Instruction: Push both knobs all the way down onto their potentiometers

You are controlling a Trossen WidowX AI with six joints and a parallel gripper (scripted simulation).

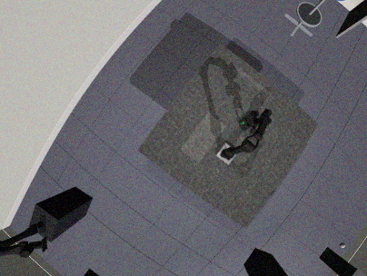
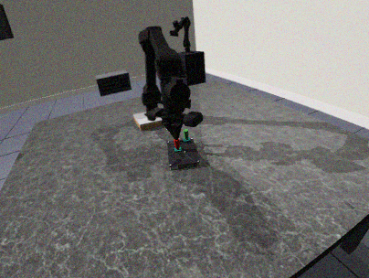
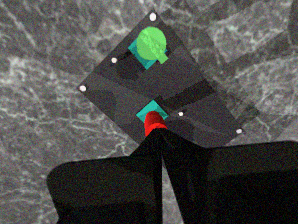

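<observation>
A dark circuit board (image 3: 125, 85) (image 2: 184, 160) stands on the marbled table. A green knob (image 3: 152, 43) (image 2: 186, 134) sits on its teal potentiometer at the board's far end. A red knob (image 3: 152, 122) (image 2: 176, 144) stands on a second teal potentiometer (image 3: 146, 108) nearer to me. My gripper (image 3: 158, 133) (image 2: 176, 137) is shut with nothing between the fingers. Its closed fingertips rest on top of the red knob. In the top view the arm (image 1: 254, 129) hides most of the board; only a green glint (image 1: 243, 123) shows.
The arm's base block (image 2: 147, 122) (image 1: 225, 152) stands just behind the board. Dark boxes (image 2: 113, 82) and a camera stand (image 2: 184, 27) are on the floor beyond the table.
</observation>
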